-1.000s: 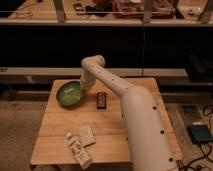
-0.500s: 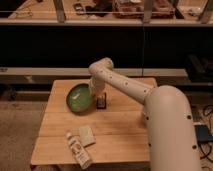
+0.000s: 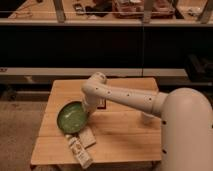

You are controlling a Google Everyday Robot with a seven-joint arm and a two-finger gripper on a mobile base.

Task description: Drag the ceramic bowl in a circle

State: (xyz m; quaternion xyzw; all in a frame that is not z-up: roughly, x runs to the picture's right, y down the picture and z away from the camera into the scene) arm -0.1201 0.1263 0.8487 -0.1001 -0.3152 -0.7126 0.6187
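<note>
dragging phase: the gripper (image 3: 89, 111), clamped shut on the right rim of the ceramic bowl (image 3: 71, 118), has swept it from the rear left of the table (image 3: 125, 137) toward the front, near the bottle (image 3: 80, 151); part of the circle appears traced, more remains.

Dim, warm overhead light on the table (image 3: 125, 134); faint sheen on the ceramic bowl (image 3: 71, 119). The gripper (image 3: 90, 110), at the bowl's right rim, lies shaded under the arm (image 3: 125, 97).
</note>
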